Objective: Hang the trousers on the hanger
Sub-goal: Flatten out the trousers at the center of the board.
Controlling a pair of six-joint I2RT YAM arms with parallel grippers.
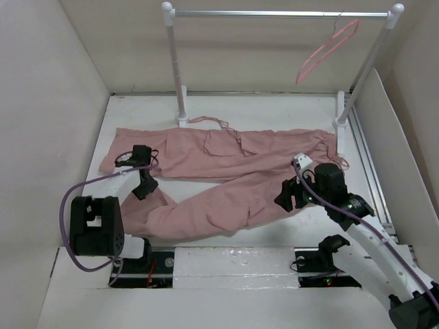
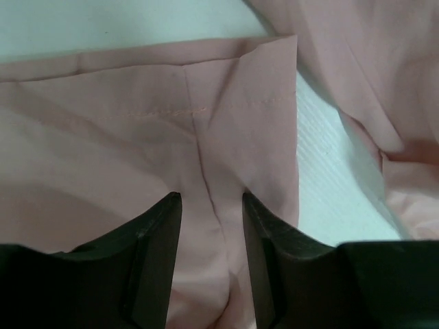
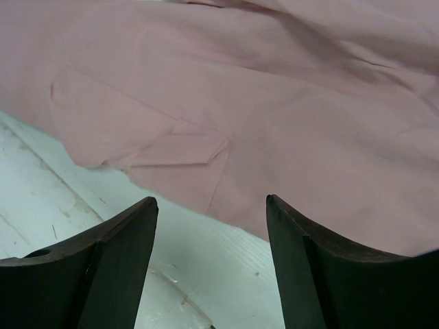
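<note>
Top external: trousers (image 1: 233,161) lie flat on the white table (image 1: 274,111). Their long axis runs left-right across the table, in front of the rail stand (image 1: 274,13). There are two long bands of fabric. The far one is nearly straight, from the left wall side to the foot of the right post. The near one angles down toward the near-left corner. The bands merge toward the right and split apart toward the left. A thin drawstring (image 1: 214,123) loops off the far edge.

The hanger (image 1: 329,44) is up on the rail near its right end, well apart from the trousers. It hangs tilted, long axis diagonal from upper right to lower left.

The left gripper (image 1: 143,188) is down on the left end of the near band. In the left wrist view, the fingers (image 2: 161,233) stand a narrow gap apart with a ridge of fabric along a seam running up between them. The stitched hem (image 2: 171,82) crosses just beyond the tips. The tips sit on the cloth, but I can't tell whether that ridge is actually clamped.

The right gripper (image 1: 287,197) is at the near edge of the trousers, toward the right end of the near band. In the right wrist view, the jaws are spread wide with nothing between them. They sit above the fabric edge with bare table under the tips. A pocket flap (image 3: 180,147) lies just ahead of them, with its corner pointing toward the camera.
</note>
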